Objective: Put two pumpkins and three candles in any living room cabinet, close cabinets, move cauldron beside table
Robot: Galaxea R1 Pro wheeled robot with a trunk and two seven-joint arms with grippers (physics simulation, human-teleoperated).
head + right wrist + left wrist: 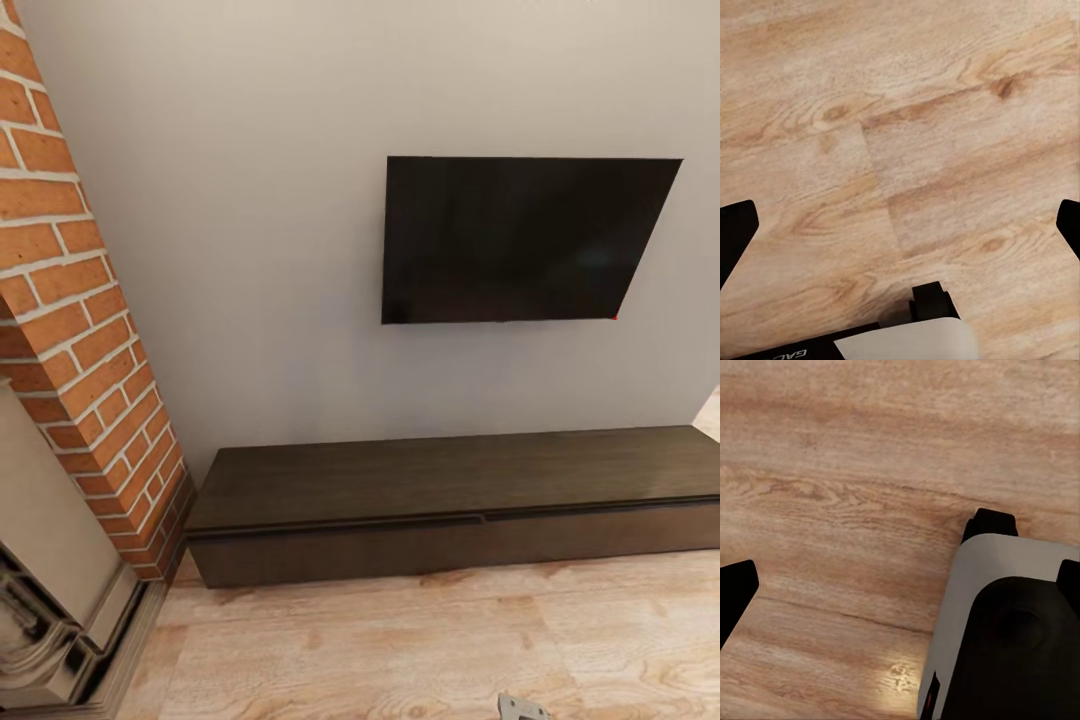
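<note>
Dark-brown wood cabinet (450, 505) stands against the grey wall beneath a wall-mounted television (520, 240), all drawer fronts flush and shut. Brick fireplace (80, 330) to its left. Left claw (900, 585) and right claw (900, 225) hang spread over bare plank floor (400, 650), carrying nothing. Judgement: robot is in transit; next, locate a pumpkin or candle, or open a drawer.
</note>
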